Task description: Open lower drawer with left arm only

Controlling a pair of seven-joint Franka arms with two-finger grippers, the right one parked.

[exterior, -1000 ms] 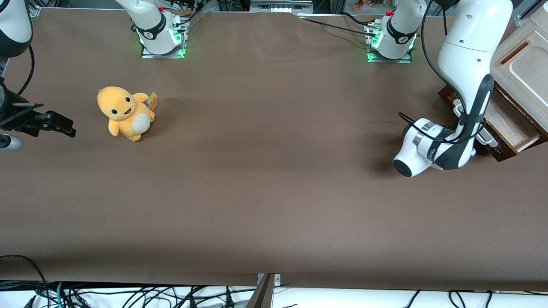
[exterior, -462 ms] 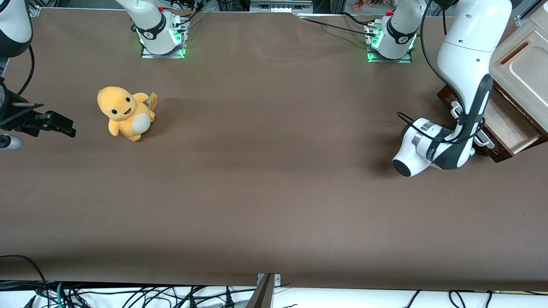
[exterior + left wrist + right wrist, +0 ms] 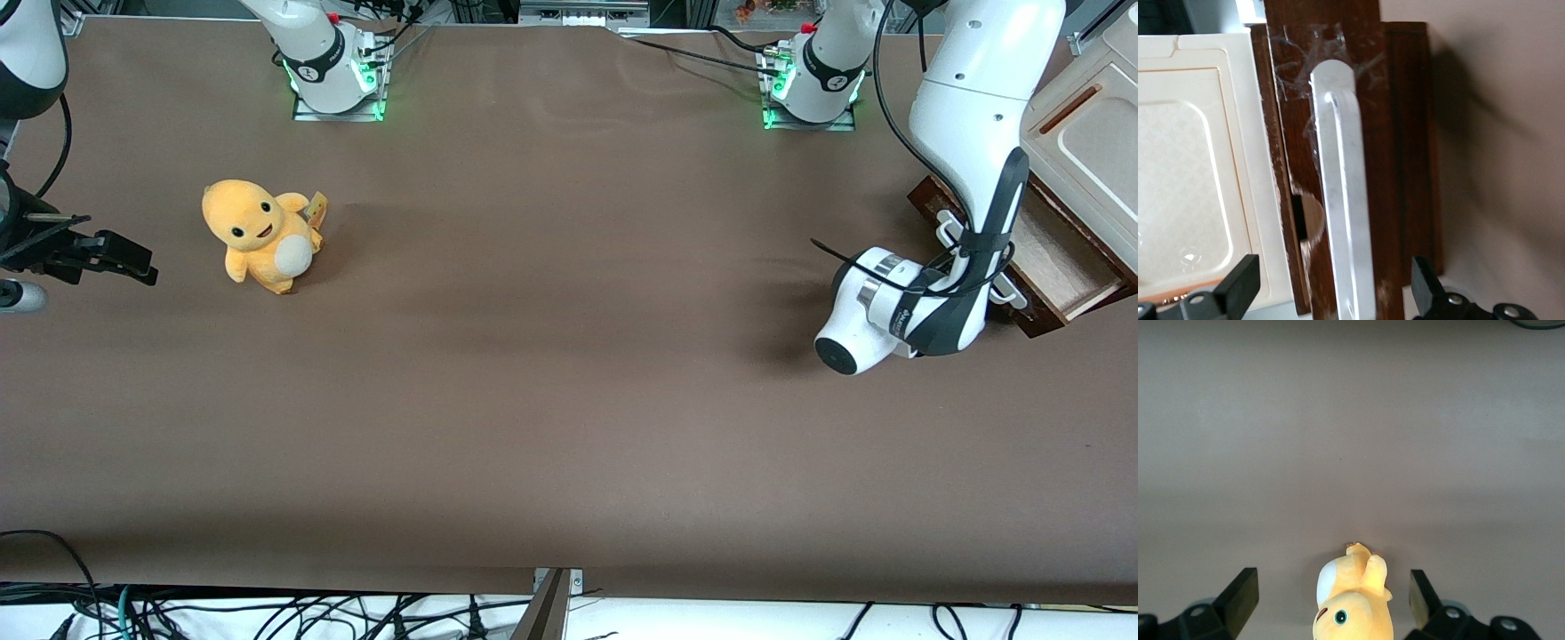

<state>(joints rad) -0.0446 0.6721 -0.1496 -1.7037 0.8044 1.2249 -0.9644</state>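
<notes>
The lower drawer (image 3: 1056,253) stands pulled partly out of the cabinet, its pale wood inside showing, toward the working arm's end of the table. Its white bar handle (image 3: 1345,213) runs across the dark-brown drawer front (image 3: 1405,167). The left arm (image 3: 973,124) bends down in front of the drawer, and its wrist hides the gripper in the front view. In the left wrist view my gripper (image 3: 1335,283) is open, one black fingertip (image 3: 1239,283) on each side of the handle, well apart from it.
The cream cabinet top (image 3: 1093,133) with a brown slot sits above the drawer. A yellow plush toy (image 3: 260,233) stands toward the parked arm's end. Two arm bases (image 3: 336,67) (image 3: 813,76) are bolted at the table's edge farthest from the front camera.
The left arm's wrist has shifted slightly nearer the front camera. The drawer stays pulled out about the same.
</notes>
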